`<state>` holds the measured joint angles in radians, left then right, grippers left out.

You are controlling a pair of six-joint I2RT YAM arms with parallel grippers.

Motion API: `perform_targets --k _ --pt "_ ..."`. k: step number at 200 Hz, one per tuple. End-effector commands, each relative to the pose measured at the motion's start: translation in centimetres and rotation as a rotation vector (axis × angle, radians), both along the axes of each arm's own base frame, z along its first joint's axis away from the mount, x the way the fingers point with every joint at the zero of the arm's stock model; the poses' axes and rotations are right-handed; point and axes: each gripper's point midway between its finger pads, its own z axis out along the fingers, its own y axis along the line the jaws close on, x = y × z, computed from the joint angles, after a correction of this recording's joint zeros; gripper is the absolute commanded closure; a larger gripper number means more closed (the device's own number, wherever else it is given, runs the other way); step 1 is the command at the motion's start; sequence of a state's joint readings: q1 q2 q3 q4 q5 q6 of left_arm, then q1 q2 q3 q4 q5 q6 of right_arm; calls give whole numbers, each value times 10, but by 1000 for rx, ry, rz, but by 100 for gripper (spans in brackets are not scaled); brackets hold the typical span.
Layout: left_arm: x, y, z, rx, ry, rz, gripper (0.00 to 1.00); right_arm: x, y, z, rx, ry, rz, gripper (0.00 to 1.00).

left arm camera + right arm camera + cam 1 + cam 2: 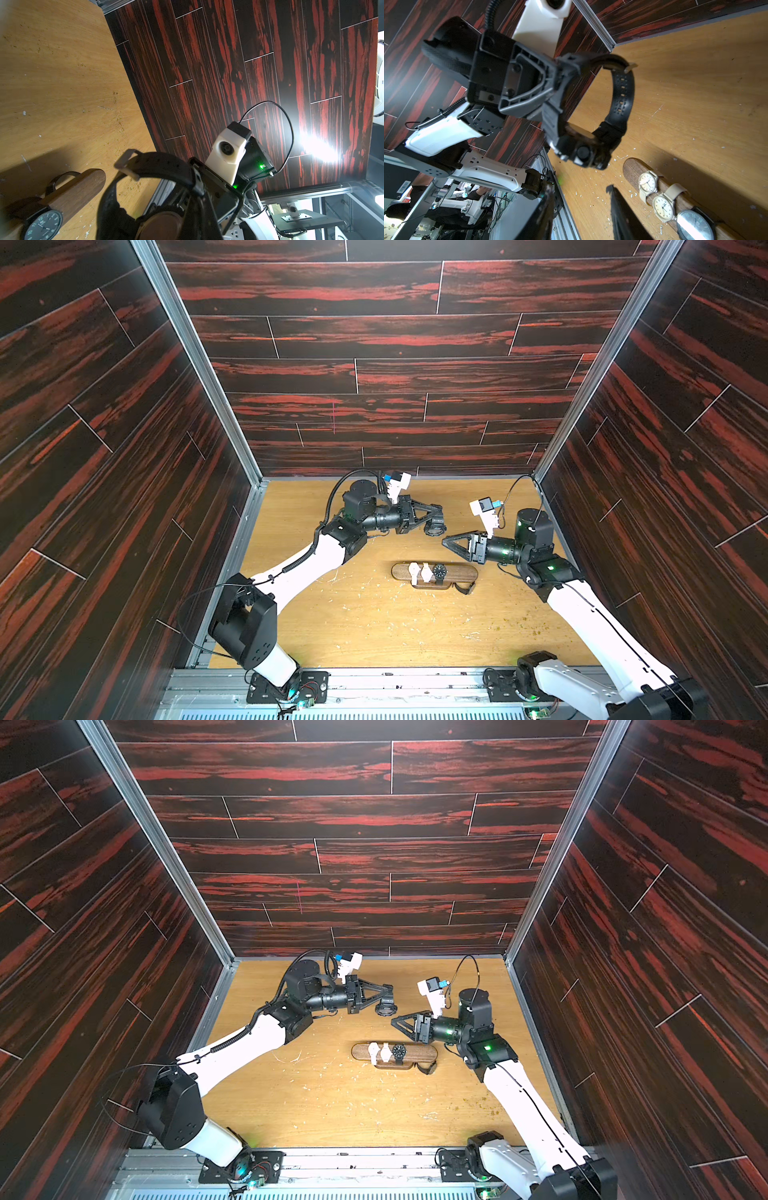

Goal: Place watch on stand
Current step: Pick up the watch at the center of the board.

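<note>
A black watch [435, 527] hangs above the table behind the stand, case lowest. My left gripper [436, 515] is shut on its strap [620, 99], and the buckle end sticks out past the fingers. In the left wrist view the strap [158, 164] loops close in front of the camera. My right gripper [444, 540] points at the watch from the right, just short of it. It is open, and nothing is between its fingers [623, 209]. The stand [457, 572], a dark wooden bar, lies nearer the front and carries two white watches [414, 570] and a dark-faced one [439, 571].
A dark strap [465, 588] lies on the table by the stand's right end. Pale chips and crumbs are scattered over the wooden table [374, 626]. Dark red walls close in three sides, and a metal rail [395, 682] runs along the front.
</note>
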<state>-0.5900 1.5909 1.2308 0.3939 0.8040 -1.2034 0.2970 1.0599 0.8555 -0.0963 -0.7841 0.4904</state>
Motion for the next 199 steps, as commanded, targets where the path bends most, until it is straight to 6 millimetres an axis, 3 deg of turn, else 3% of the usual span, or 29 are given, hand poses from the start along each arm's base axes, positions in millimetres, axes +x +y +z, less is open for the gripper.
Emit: perform_targets --k 1,59,129,199 --pt "0 1 24 -46 -65 -6 100 6 -1 17 10 -65 7 53" --pt "0 1 25 -47 -62 -8 100 15 2 35 30 -103 13 53" --pt "-1 0 33 -72 -56 -21 100 23 9 37 79 -75 46 50" --pt "6 -5 29 -91 -35 -22 100 13 12 42 118 -79 93 49"
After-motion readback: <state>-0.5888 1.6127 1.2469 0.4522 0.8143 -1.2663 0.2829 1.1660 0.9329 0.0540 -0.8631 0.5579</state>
